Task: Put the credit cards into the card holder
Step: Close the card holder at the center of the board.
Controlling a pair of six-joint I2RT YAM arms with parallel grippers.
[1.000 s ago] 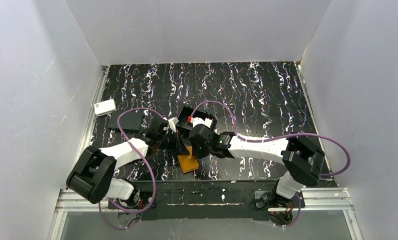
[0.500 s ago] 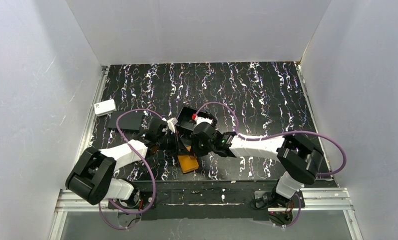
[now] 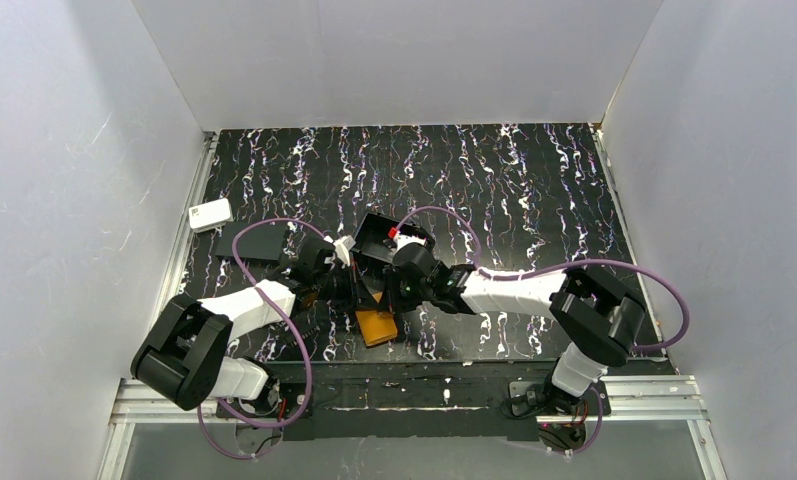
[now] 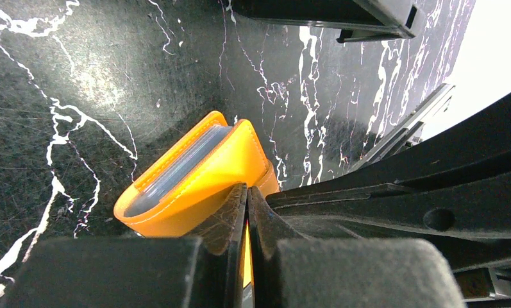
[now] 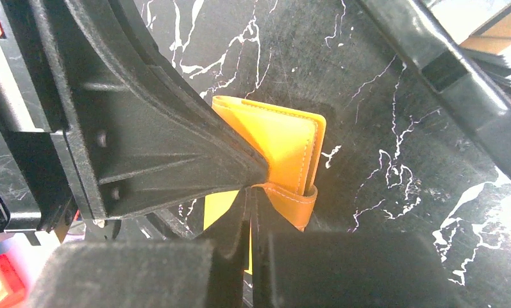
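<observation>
The orange card holder (image 3: 377, 325) lies near the table's front edge, between the two arms. In the left wrist view its pale see-through pockets (image 4: 175, 173) show inside the fold. My left gripper (image 4: 247, 192) is shut on an orange edge of the card holder (image 4: 195, 176). My right gripper (image 5: 251, 192) is shut on the small tab (image 5: 294, 202) of the card holder (image 5: 281, 138), from the opposite side. The fingertips of both grippers meet at the holder (image 3: 374, 295). The credit cards show only as layered edges (image 5: 506, 61) at the right wrist view's top right.
A black open box tray (image 3: 372, 233) stands just behind the grippers. A flat black rectangle (image 3: 257, 243) lies to the left, and a white rounded box (image 3: 210, 214) sits by the left wall. Purple cables arc over both arms.
My right wrist has edged a little to the right, away from the left gripper. The card holder and the left arm have barely moved.
</observation>
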